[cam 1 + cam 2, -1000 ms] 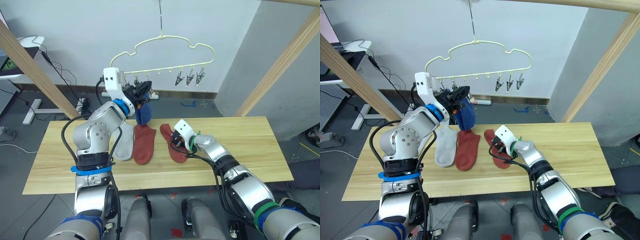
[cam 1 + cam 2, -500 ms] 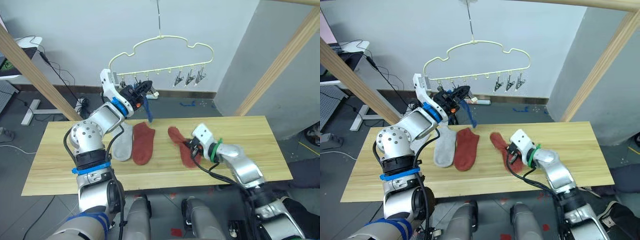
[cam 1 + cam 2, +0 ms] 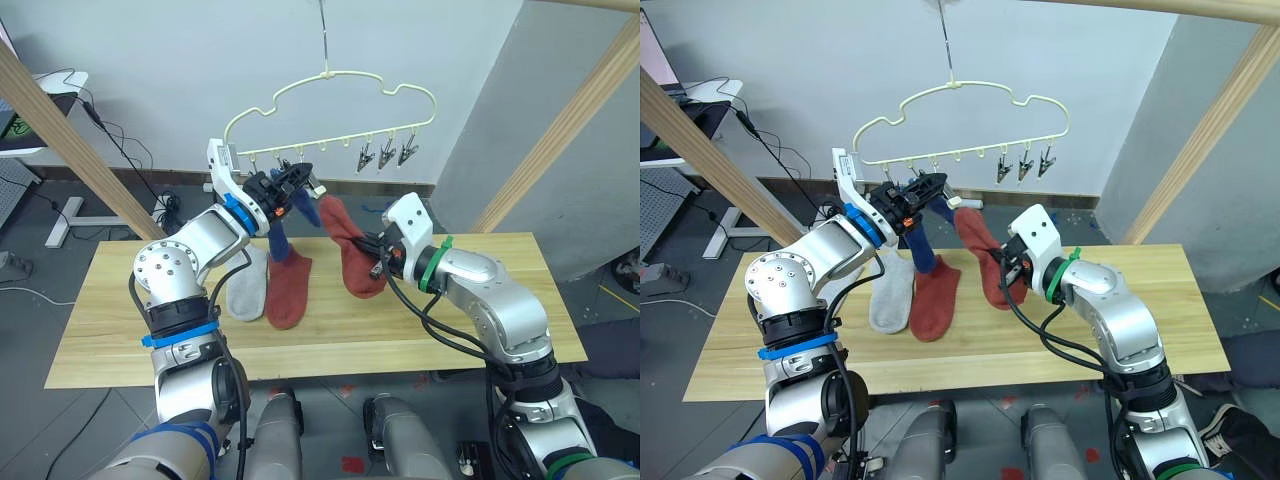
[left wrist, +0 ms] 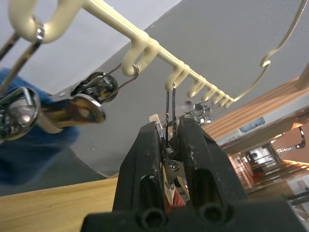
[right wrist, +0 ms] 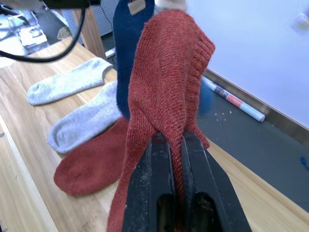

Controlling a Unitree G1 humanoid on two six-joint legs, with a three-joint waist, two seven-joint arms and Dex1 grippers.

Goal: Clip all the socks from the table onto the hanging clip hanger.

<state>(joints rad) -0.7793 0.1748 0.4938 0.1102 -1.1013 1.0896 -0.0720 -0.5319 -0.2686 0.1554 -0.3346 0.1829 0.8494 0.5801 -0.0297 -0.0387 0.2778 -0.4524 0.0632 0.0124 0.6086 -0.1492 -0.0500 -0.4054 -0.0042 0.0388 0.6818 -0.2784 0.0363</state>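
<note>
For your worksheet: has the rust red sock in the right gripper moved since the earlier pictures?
Yes. The rust red sock has risen off the table toward the clip hanger.

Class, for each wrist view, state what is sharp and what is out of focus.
Left wrist view: pincer and squeezed clip sharp; blue sock a near blur. Right wrist view: rust red sock sharp; wall behind soft.

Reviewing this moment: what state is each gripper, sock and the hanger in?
Left gripper: shut on a clip.
Right gripper: shut on lifted red sock.
Clip hanger: hanging by its hook.
Blue sock: dangling under the clips.
Second red sock: flat on table.
Grey socks: flat on table.
</note>
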